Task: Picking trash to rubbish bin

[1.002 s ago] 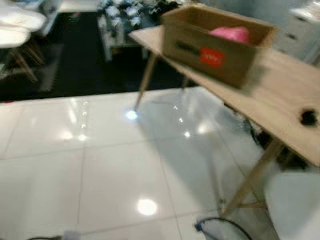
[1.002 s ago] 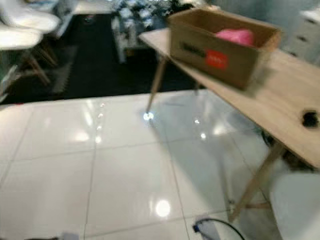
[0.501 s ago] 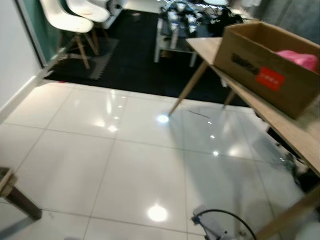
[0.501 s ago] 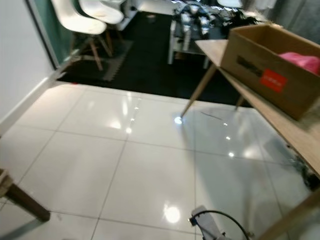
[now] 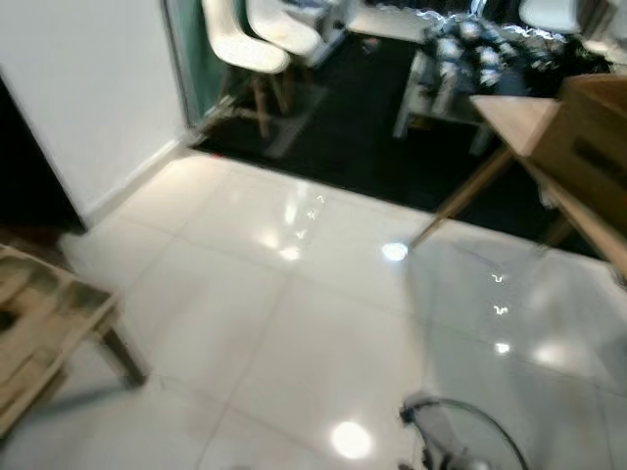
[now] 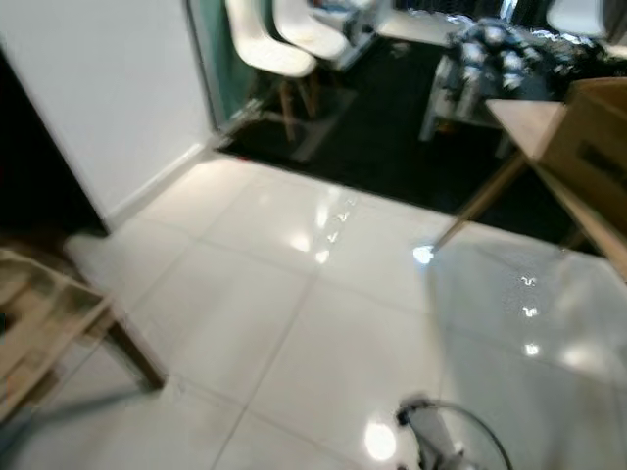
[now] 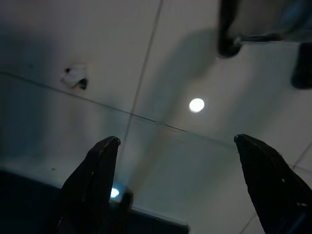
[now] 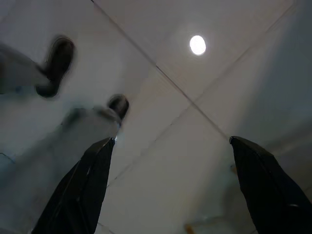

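A small crumpled scrap (image 7: 74, 77) lies on the white tiled floor (image 5: 294, 323), likely the trash; no bin is identifiable. Above that floor both arms hang idle for walking: left gripper (image 7: 180, 187) and right gripper (image 8: 170, 187) spread wide, empty. A wooden table (image 5: 549, 166) stands beyond.

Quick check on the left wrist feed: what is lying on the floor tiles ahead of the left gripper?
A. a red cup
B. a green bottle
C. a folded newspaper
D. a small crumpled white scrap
D: the left wrist view shows a small crumpled white scrap lying on the pale floor tiles, beyond the open left gripper.
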Tool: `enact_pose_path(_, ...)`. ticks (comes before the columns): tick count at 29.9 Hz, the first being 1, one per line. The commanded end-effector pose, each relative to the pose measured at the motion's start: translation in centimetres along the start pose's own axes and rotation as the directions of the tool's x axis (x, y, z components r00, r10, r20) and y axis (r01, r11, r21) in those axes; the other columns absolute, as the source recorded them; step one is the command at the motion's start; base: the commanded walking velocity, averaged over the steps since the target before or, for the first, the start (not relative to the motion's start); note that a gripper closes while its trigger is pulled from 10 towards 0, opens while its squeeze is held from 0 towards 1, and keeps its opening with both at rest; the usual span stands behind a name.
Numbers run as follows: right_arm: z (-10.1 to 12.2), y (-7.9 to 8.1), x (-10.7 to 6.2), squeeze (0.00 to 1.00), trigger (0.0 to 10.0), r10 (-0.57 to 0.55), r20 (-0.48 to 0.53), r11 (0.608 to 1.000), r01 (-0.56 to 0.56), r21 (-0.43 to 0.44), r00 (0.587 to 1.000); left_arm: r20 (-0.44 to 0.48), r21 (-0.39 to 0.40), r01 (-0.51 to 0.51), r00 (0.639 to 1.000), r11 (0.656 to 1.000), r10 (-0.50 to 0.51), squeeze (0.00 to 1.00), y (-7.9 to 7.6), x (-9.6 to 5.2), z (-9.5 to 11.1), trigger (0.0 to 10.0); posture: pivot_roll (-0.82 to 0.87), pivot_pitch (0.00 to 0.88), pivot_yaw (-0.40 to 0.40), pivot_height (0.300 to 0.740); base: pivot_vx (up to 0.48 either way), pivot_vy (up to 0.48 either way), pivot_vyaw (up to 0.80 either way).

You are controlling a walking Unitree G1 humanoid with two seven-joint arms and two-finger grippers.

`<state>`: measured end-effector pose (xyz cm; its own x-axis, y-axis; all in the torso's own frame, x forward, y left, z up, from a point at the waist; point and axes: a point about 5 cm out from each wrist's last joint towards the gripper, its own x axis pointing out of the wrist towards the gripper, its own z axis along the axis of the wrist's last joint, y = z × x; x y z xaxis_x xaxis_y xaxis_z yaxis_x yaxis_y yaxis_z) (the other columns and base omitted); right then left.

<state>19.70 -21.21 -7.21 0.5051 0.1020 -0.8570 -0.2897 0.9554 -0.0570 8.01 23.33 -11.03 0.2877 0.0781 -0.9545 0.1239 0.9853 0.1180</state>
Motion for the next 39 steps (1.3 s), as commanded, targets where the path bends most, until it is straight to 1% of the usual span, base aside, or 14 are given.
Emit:
enact_pose_path(1,-1.4,-0.1,-0.2,0.0,10.0,-0.011,-0.032,0.999,0.013,0.047,0.999,0.018,0.024,0.005,1.0,1.0,-0.006,0.0,0.2,0.0,0.6,10.0,0.12,0.06,-0.025,0.74,0.0,0.0,0.77)
enact_pose_path(8,-1.0,0.2,0.0,0.0,10.0,-0.013,-0.009,0.993,0.014,0.116,1.0,0.055,0.027,0.002,0.998,1.0,-0.003,0.0,0.4,0.1,2.2,10.0,0.14,0.047,-0.037,0.74,0.0,0.0,0.77)
enact_pose_path(9,-0.8,0.5,0.1,0.0,10.0,-0.009,-0.004,0.992,0.009,0.123,1.0,0.067,0.028,0.005,0.998,1.0,-0.006,0.0,0.3,0.2,2.6,10.0,0.13,0.052,-0.027,0.74,0.0,0.0,0.77)
enact_pose_path(10,0.2,1.4,0.4,0.0,10.0,0.01,0.025,0.991,-0.014,0.137,1.0,0.07,0.059,0.021,0.997,0.998,-0.025,0.0,-0.1,0.2,3.0,10.0,0.12,0.055,-0.016,0.74,0.0,0.0,0.77)
enact_pose_path(11,0.2,1.4,0.4,0.0,10.0,0.01,0.025,0.991,-0.014,0.137,1.0,0.07,0.059,0.021,0.997,0.998,-0.025,0.0,-0.1,0.2,3.0,10.0,0.12,0.055,-0.016,0.74,0.0,0.0,0.77)
enact_pose_path(15,1.0,2.8,0.7,0.0,10.0,0.059,0.052,0.99,-0.066,0.126,0.997,0.059,0.086,0.037,0.997,0.996,-0.043,0.0,-0.6,0.3,2.9,10.0,0.11,0.063,-0.011,0.74,0.0,0.0,0.77)
enact_pose_path(19,1.1,3.2,0.8,0.0,10.0,0.083,0.056,0.989,-0.09,0.121,0.995,0.059,0.086,0.039,0.997,0.996,-0.044,0.0,-0.7,0.3,2.9,10.0,0.11,0.063,-0.011,0.74,0.0,0.0,0.77)
enact_pose_path(21,1.4,4.0,0.9,0.0,10.0,0.155,0.071,0.98,-0.162,0.113,0.985,0.058,0.082,0.043,0.997,0.996,-0.048,0.0,-0.9,0.3,2.7,10.0,0.13,0.074,-0.019,0.74,0.0,0.0,0.77)
enact_pose_path(22,1.4,4.0,0.9,0.0,10.0,0.155,0.071,0.98,-0.162,0.113,0.985,0.058,0.082,0.043,0.997,0.996,-0.048,0.0,-0.9,0.3,2.7,10.0,0.13,0.074,-0.019,0.74,0.0,0.0,0.77)
enact_pose_path(24,1.6,4.3,0.8,0.0,10.0,0.217,0.072,0.972,-0.222,0.082,0.974,0.048,0.07,0.045,0.998,0.997,-0.048,0.0,-1.1,0.3,2.2,10.0,0.14,0.078,-0.028,0.74,0.0,0.0,0.77)
enact_pose_path(31,2.5,4.5,0.8,0.0,10.0,0.27,0.091,0.96,-0.275,0.05,0.959,0.026,0.051,0.05,0.998,0.997,-0.051,0.0,-1.5,0.3,1.1,10.0,0.15,0.075,-0.042,0.74,0.0,0.0,0.77)
enact_pose_path(35,4.6,5.0,0.7,0.0,10.0,0.35,0.179,0.928,-0.366,0.067,0.919,0.024,0.043,0.054,0.998,0.998,-0.055,0.0,-1.9,0.3,1.0,10.0,0.16,0.081,-0.053,0.74,0.0,0.0,0.77)
enact_pose_path(37,4.9,5.0,0.7,0.0,10.0,0.355,0.194,0.924,-0.375,0.073,0.914,0.025,0.041,0.054,0.998,0.998,-0.055,0.0,-1.9,0.3,1.0,10.0,0.16,0.081,-0.053,0.74,0.0,0.0,0.77)
enact_pose_path(39,6.2,4.7,0.6,0.0,10.0,0.339,0.25,0.923,-0.372,0.098,0.907,0.027,0.035,0.053,0.998,0.998,-0.054,0.0,-2.1,0.3,1.0,10.0,0.16,0.082,-0.06,0.74,0.0,0.0,0.77)
